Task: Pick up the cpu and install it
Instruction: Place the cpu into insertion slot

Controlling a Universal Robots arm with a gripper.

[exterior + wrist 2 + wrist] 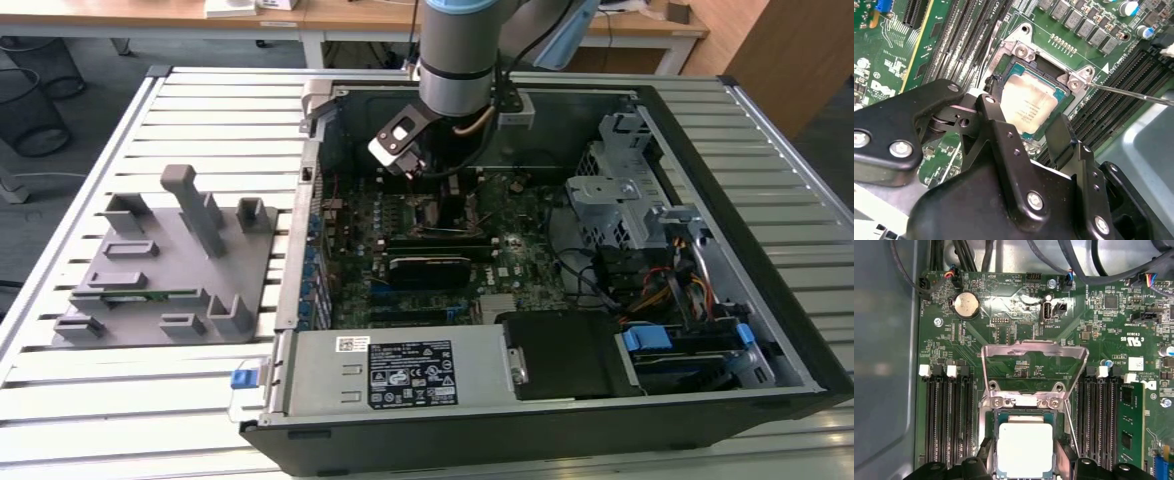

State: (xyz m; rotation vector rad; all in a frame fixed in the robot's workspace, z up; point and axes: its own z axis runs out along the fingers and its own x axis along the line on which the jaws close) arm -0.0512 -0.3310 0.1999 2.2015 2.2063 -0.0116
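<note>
While my end effector (1025, 112) straddles the cpu (1030, 100) in the socket (1021, 50), I cannot tell its grip; cpu should sit level, corners aligned.

This is a robotics lab or test workshop set up in an office-type room. A bench (200, 100) of ribbed metal slats carries a desktop computer case (801, 350) lying on its side with the panel off, its motherboard (400, 215) and cabling bare. Near the bench's edge at the exterior view's left sits a grey moulded fixture (160, 270) with slots for parts. 1 industrial robot arm (461, 60) reaches down into the case. Beyond the bench's far edge stand light wooden desks (147, 15) and wire-mesh waste bins (34, 110) on a grey floor (40, 230).
</note>
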